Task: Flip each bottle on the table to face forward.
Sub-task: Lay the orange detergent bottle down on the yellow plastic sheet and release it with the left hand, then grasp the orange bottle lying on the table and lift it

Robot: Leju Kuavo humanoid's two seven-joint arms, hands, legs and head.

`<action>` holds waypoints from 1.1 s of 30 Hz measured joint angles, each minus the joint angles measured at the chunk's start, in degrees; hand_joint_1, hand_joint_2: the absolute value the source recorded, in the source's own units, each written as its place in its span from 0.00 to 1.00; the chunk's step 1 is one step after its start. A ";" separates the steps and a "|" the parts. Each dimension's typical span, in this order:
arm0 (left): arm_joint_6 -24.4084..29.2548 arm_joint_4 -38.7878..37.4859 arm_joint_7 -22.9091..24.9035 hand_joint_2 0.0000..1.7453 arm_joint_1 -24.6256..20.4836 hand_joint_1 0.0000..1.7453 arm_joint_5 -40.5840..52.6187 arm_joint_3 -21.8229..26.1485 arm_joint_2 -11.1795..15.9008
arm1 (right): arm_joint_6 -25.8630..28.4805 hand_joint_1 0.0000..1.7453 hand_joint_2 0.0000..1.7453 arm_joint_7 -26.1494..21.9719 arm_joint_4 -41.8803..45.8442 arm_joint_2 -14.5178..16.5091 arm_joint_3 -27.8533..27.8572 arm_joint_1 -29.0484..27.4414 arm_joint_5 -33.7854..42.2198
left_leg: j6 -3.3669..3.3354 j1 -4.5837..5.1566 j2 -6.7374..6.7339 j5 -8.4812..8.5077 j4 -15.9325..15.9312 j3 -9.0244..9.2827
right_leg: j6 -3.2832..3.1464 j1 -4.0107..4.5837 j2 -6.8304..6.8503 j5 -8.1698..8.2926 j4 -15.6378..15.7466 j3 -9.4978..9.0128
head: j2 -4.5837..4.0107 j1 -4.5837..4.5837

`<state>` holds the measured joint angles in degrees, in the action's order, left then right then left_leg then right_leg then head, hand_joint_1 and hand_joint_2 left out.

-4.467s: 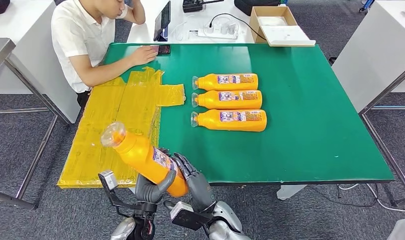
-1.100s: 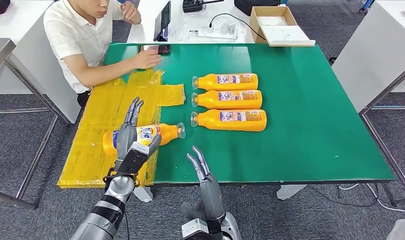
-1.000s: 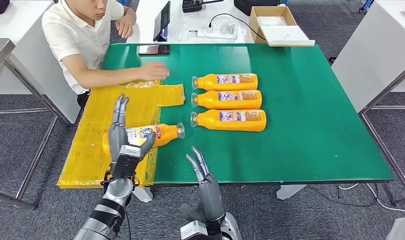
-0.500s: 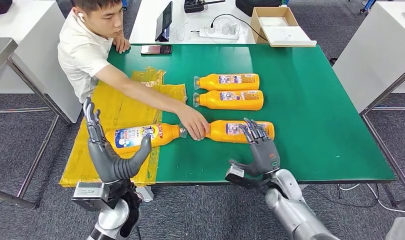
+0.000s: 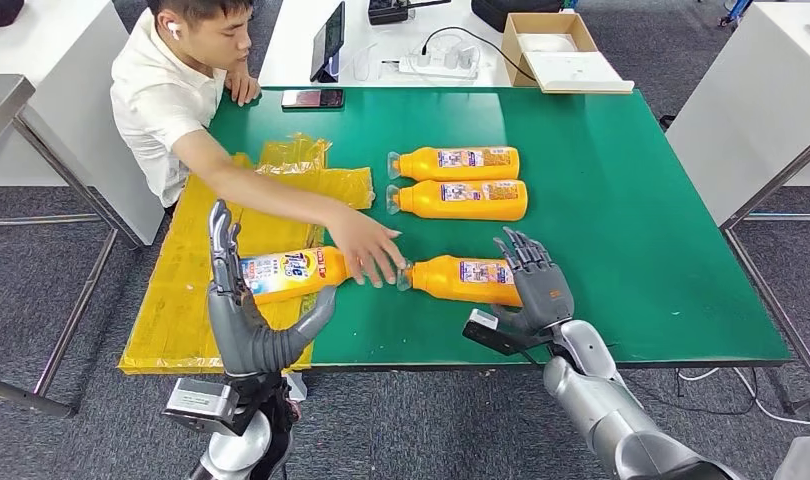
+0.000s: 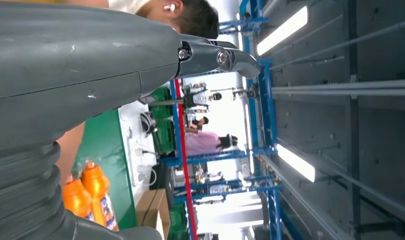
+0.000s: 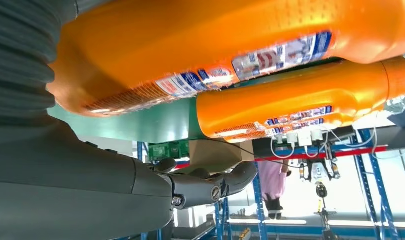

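While our left hand [image 5: 243,325] stands raised off the near edge of the table [image 5: 631,250], fingers spread and holding nothing, our right hand [image 5: 534,285] lies at the base end of the nearest back-label bottle [image 5: 461,278]. Its fingers are spread over that end, and they do not grip it.

A person's hand [image 5: 366,255] sits at the cap of this bottle. Just beside it lies the flipped bottle [image 5: 291,272], its bright front label up, resting on the yellow plastic sheet [image 5: 196,270]. We judge one bottle done and three left. Two more bottles, [image 5: 453,199] and [image 5: 451,163], lie farther back, side by side, showing small print.

The bottles are smooth, glossy orange plastic, flattened in the body, tapering to clear caps. The sheet is thin and crinkled. The table's green top looks matte and even. Beyond it, a cardboard box [image 5: 561,50] stands open.
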<state>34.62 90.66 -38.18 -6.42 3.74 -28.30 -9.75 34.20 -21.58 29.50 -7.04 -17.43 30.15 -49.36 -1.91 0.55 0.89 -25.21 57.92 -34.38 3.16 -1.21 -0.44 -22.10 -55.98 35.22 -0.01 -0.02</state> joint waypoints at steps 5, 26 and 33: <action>-0.80 -0.76 0.00 1.00 -0.08 0.00 -0.15 -0.43 -0.04 | -2.35 0.00 1.00 3.61 -2.05 1.07 -0.13 1.48 -2.88 | 0.00 0.01 0.00 0.00 0.00 0.02 | 0.00 0.00 0.00 0.01 0.00 0.00 | 0.00 0.02; -4.10 -5.50 0.00 1.00 -2.49 0.00 -0.83 -0.73 -1.04 | -42.53 1.00 1.00 32.45 -8.85 1.62 -6.25 12.11 -14.76 | -0.23 0.00 -0.23 -0.03 -0.03 1.14 | 0.21 0.02 -0.17 -0.02 0.32 -1.12 | 0.00 0.01; -4.69 -6.04 0.00 1.00 -2.74 0.00 -0.82 -0.70 -1.13 | -42.53 1.00 1.00 30.40 -9.00 1.40 -6.82 12.84 -14.42 | -0.23 0.00 -0.23 -0.05 -0.02 1.09 | 0.22 0.02 -0.17 -0.02 0.32 -1.11 | 0.00 0.01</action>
<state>29.93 84.62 -38.18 -9.16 2.92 -29.00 -10.88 -8.33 8.82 20.49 -5.63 -24.24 42.98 -63.78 -2.13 0.55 0.66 -25.26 57.90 -33.29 3.39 -1.19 -0.61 -22.12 -55.66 34.11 -0.01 -0.01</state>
